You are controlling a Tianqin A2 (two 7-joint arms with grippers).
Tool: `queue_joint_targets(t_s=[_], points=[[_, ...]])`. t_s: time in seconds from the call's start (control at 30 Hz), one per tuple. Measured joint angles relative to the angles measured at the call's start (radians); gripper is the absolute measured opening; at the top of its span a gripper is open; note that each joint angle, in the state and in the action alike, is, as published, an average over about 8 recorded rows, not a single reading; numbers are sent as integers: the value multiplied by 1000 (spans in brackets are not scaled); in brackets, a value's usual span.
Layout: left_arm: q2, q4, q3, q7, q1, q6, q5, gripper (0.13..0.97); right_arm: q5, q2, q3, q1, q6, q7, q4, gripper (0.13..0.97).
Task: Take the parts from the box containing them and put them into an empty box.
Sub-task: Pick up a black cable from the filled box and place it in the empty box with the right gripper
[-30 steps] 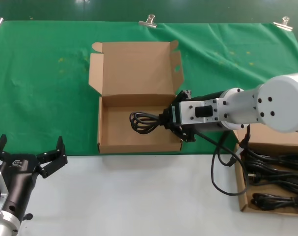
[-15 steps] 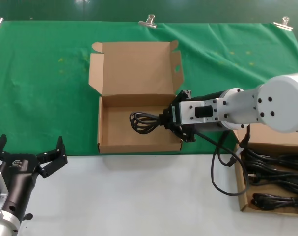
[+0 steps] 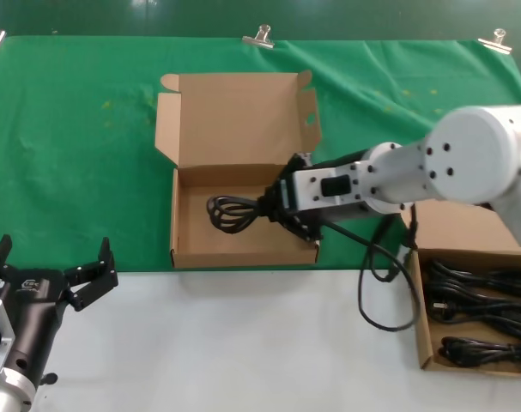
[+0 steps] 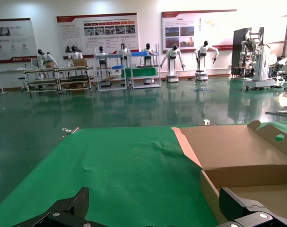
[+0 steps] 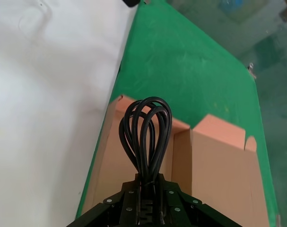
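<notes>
Right gripper (image 3: 270, 209) clamped on a looped black power cord (image 3: 232, 212), held above the middle cardboard box (image 3: 181, 230); remaining cords (image 3: 479, 296) in the right-hand box (image 3: 421, 330); left gripper (image 3: 52, 266) parked near left, fingers spread

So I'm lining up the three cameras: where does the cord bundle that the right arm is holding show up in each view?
Head view: the cord bundle hangs over the middle of the empty box, held by the right gripper.
Left wrist view: not in it; only the box's lid and near wall show.
Right wrist view: its loops rise from the jaws, centre frame.
Shared landmark: the empty box.
</notes>
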Motion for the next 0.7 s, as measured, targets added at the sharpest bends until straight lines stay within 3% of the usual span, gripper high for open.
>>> queue_joint_targets(t_s=[0.27, 0.5, 0.7], points=[[0, 0, 0, 0, 0, 0, 0, 966, 51, -88, -5, 78, 28, -145, -210, 211], [0, 0, 0, 0, 0, 0, 0, 966, 106, -171, 22, 174, 77, -336, -488, 211], [0, 0, 0, 0, 0, 0, 0, 966, 230, -237, -23, 266, 136, -500, -732, 211]])
